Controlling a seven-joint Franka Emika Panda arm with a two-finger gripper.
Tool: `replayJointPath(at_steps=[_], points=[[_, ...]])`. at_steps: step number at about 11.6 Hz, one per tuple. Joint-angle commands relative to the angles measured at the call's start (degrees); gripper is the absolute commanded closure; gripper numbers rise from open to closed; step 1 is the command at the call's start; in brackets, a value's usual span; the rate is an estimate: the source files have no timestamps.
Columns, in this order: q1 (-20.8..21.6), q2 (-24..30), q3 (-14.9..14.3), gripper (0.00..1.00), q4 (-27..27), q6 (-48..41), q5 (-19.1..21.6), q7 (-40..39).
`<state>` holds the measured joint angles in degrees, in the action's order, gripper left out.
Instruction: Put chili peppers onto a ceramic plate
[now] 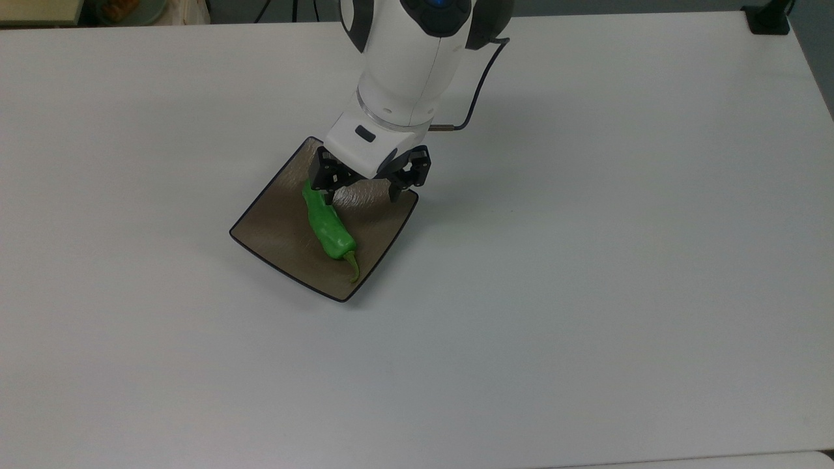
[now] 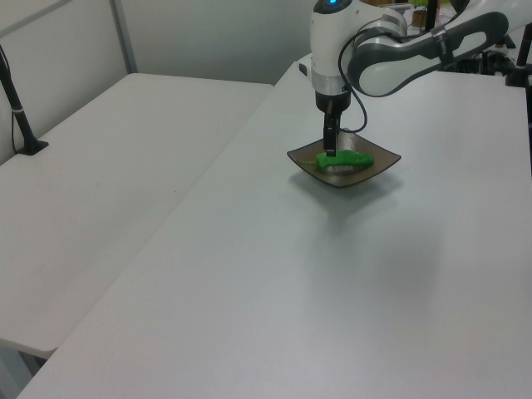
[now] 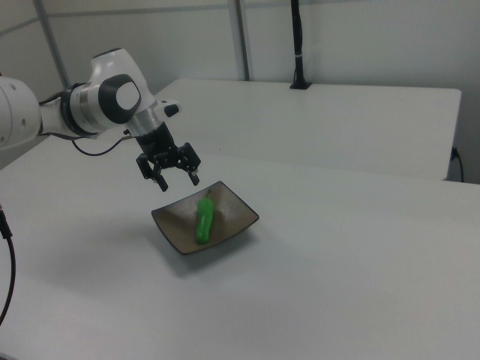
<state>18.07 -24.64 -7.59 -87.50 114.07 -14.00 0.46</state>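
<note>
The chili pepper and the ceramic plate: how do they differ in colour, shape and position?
The chili pepper is bright green; the ceramic plate is brown with a thin dark rim. The chili pepper is long, narrow and wrinkled; the ceramic plate is square and shallow. The chili pepper lies inside the ceramic plate, which rests on the white table. Both are glossy, and the open gripper touches neither.

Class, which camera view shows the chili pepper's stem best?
The top view: the chili pepper lies full length on the ceramic plate, its stem curling near the rim. The left view and right view show its green body, foreshortened.
</note>
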Motion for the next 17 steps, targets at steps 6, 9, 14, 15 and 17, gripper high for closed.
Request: replayJointPath(at_steps=[6, 9, 14, 15, 17], points=[[-0.6, 7.4, -0.1, 0.00, -3.8, -6.6, 6.9, 3.1], [-4.0, 17.1, 0.0, 0.00, -10.3, -6.5, 13.2, 2.3], [-7.1, 23.9, 0.6, 0.00, -15.1, -5.8, 15.6, 1.0], [-8.1, 25.2, 0.8, 0.00, -16.6, -6.0, 16.6, -2.3], [-12.2, 25.8, 4.7, 0.00, -16.9, -6.5, 18.7, -4.1]])
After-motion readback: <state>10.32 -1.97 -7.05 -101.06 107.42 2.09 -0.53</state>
